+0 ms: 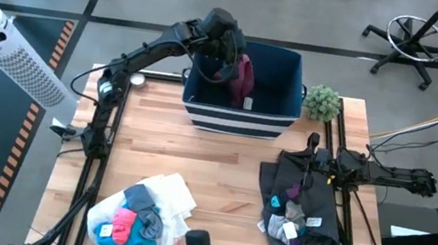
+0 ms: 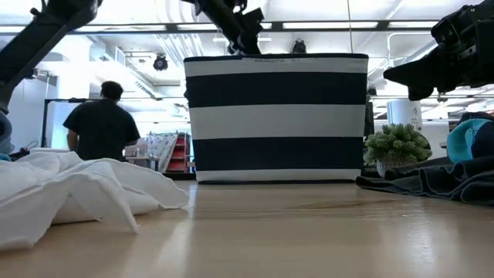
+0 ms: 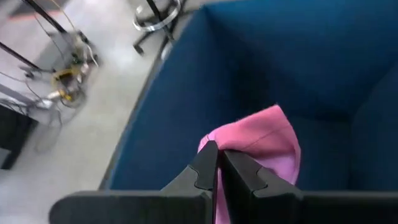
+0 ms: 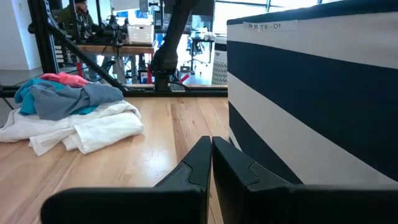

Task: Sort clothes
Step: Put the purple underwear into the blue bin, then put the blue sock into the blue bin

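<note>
Pale wooden table (image 1: 212, 173). Left gripper (image 3: 216, 163) clamped on soft maroon garment (image 1: 243, 76), hanging inside navy striped fabric bin (image 1: 241, 117). Lower deeper before release, clear of rim. Right gripper (image 4: 211, 151) closed, idle beside bin.

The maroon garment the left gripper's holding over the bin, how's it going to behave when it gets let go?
The maroon garment hangs limp from the shut left gripper, so it's probably floppy and light. Released, it would likely drop and crumple inside the navy bin rather than hold shape. It looks unlikely to bounce or roll.
</note>
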`<state>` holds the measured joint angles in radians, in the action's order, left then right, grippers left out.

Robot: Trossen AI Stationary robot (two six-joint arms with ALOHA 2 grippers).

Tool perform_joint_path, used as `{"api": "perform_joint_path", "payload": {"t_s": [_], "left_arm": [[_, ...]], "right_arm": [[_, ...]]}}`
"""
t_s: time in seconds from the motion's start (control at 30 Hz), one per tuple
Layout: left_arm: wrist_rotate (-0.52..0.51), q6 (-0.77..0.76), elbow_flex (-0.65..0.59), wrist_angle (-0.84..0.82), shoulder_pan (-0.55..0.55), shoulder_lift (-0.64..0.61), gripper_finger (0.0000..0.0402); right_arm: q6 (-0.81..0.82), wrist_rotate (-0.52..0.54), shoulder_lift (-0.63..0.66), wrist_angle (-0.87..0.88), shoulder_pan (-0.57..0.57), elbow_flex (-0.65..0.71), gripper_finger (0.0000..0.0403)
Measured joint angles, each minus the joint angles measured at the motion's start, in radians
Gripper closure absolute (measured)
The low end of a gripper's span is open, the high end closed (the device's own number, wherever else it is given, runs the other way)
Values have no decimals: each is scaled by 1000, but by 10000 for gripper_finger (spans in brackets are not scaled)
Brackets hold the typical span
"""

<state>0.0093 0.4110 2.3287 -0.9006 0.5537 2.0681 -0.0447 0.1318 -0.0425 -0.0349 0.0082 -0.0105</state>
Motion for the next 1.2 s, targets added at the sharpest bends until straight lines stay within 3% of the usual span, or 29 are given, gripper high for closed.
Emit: {"api": "perform_joint_path", "payload": {"t_s": [0.2, 0.57, 0.73, 0.93, 1.2], "left_arm": [[0, 0, -1, -81, -12, 26, 367], [1, -2, -1, -171, -92, -14, 209], [-2, 24, -1, -191, -168, -45, 157], [-33, 24, -1, -324, -296, -105, 138], [-127, -111, -1, -492, -492, -159, 158]], "right_arm": [[0, 0, 0, 0, 0, 0, 403], [0, 0, 0, 0, 0, 0, 403], [0, 0, 0, 0, 0, 0, 403], [0, 0, 0, 0, 0, 0, 403], [0, 0, 0, 0, 0, 0, 403]]}}
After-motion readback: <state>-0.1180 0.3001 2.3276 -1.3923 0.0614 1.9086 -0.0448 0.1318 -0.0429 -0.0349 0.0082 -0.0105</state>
